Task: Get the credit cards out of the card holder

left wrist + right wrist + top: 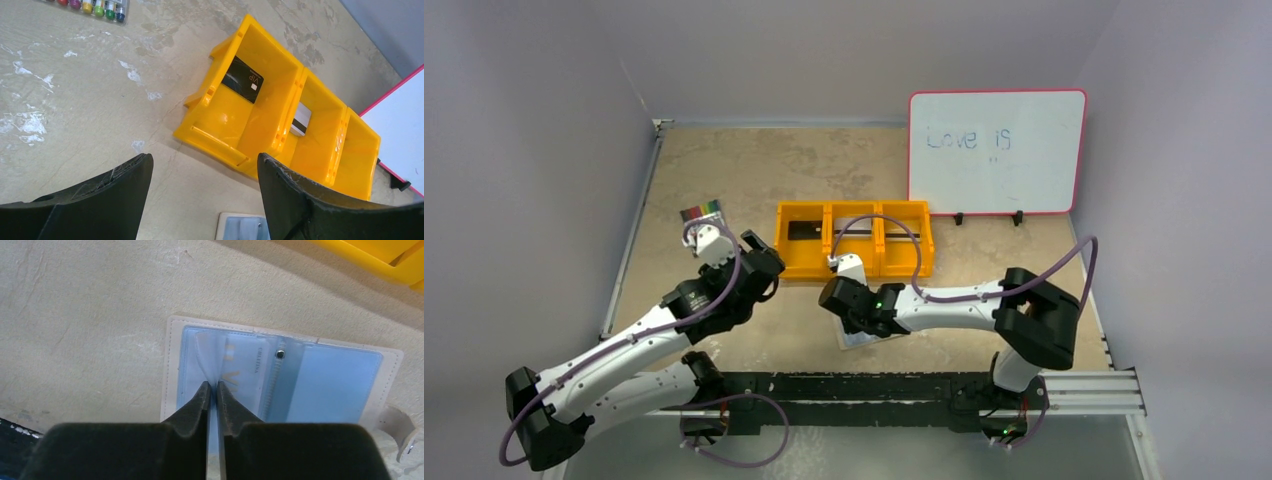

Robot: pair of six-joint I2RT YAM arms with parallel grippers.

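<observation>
The card holder [340, 390] lies open and flat on the table, light blue panels facing up, pale border round them. My right gripper [212, 385] is shut on a thin translucent fold rising from its left panel, right beside a pale credit card [245, 377] with gold letters in that panel. In the top view the right wrist hangs over the card holder [856, 340]. My left gripper [205, 159] hangs open and empty over bare table, left of the card holder [240, 227]. A black credit card [242, 80] and a striped one [300, 120] lie in the orange tray [220, 115].
The orange three-compartment tray [854, 206] stands just behind the card holder. A pack of coloured markers [702, 211] lies at the back left. A whiteboard [996, 150] leans at the back right. The holder's pale tab strap [397, 432] curls up at its right edge.
</observation>
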